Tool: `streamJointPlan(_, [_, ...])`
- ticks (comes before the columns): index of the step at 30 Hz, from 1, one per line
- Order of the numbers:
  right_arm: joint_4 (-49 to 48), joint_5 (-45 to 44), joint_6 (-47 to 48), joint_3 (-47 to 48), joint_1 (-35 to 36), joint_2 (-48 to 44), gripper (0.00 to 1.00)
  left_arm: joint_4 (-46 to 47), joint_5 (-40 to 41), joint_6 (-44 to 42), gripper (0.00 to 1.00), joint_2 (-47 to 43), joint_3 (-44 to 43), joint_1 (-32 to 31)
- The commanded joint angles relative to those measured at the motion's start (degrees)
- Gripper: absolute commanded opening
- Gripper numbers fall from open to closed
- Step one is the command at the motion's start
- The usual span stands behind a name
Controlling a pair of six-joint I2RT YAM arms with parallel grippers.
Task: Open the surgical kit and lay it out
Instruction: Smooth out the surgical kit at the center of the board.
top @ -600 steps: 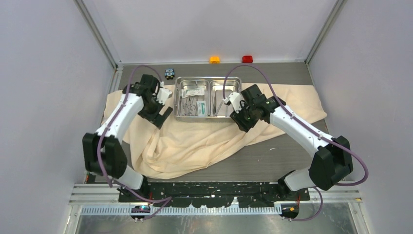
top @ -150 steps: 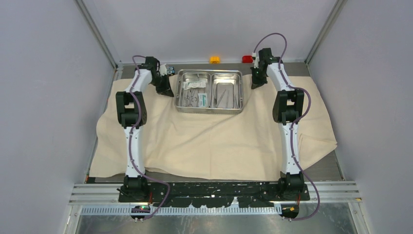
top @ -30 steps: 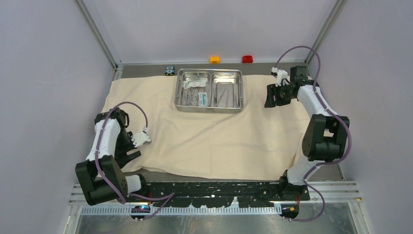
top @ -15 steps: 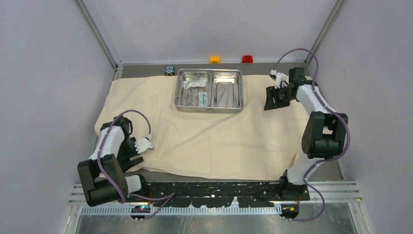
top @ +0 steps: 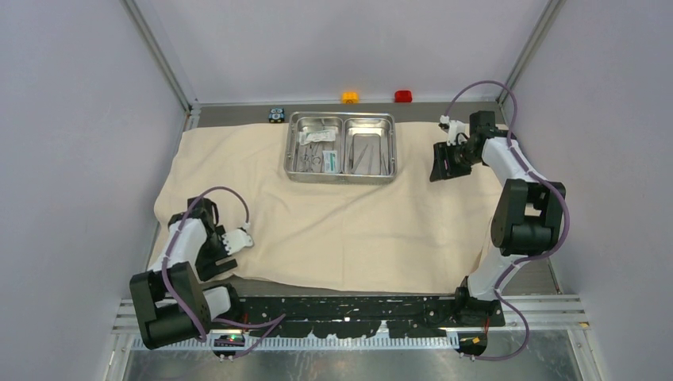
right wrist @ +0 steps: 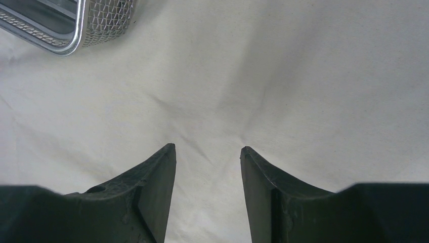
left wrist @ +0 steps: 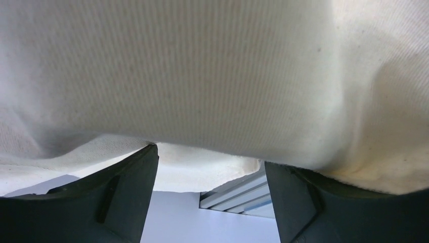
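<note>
The beige cloth wrap [top: 341, 222] lies spread flat over the table. The steel two-compartment tray [top: 342, 169] stands on its far middle. It holds ring-handled forceps [top: 311, 159] and a white-and-green packet [top: 331, 161] on the left, and thin straight tools [top: 369, 155] on the right. My left gripper [top: 213, 260] is at the cloth's near-left corner. In the left wrist view it [left wrist: 210, 167] is open, and the cloth [left wrist: 212, 76] drapes over its fingertips. My right gripper [top: 439, 168] is open just above the cloth, right of the tray. In the right wrist view it [right wrist: 207, 149] is empty, with the tray corner [right wrist: 76, 30] at upper left.
A tiny black-and-blue block [top: 275, 116], an orange button [top: 349, 97] and a red button [top: 403, 96] sit along the back edge. Grey walls close in the left, right and back. A metal rail [top: 349, 321] runs along the front.
My left gripper has moved down towards the near edge along the cloth's left side. The right gripper has moved out to the right and a little lower. The cloth was spread flat from its earlier bunched state.
</note>
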State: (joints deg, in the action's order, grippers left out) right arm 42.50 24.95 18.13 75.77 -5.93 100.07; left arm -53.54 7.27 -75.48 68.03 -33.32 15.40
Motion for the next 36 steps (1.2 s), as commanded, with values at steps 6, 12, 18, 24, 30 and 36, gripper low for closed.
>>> streamJointPlan(6, [1.01,1.47,0.69,2.57,0.3,0.13,0.53,4.95,-2.32,-2.77,0.77,1.14,0.7,0.3])
streamJointPlan(12, [1.31,1.09,0.55,2.63,0.31,0.21,0.52,3.46,-4.75,-1.21,0.61,8.37,-3.25,0.3])
streamJointPlan(18, [1.35,0.14,0.52,3.07,0.31,0.41,0.52,-0.15,-3.93,0.45,0.21,14.7,-9.17,0.33])
streamJointPlan(24, [2.17,-0.25,0.46,4.46,0.31,1.32,0.51,-13.34,-6.67,2.3,0.0,17.74,-23.94,-0.47])
streamJointPlan(30, [2.74,-0.75,0.62,5.18,0.39,1.4,0.51,-22.34,-3.86,6.71,0.02,27.14,-38.1,-6.45])
streamJointPlan(36, [2.87,-1.83,1.36,4.58,0.4,0.81,0.5,-22.36,1.59,9.62,0.1,35.19,-45.99,-9.29])
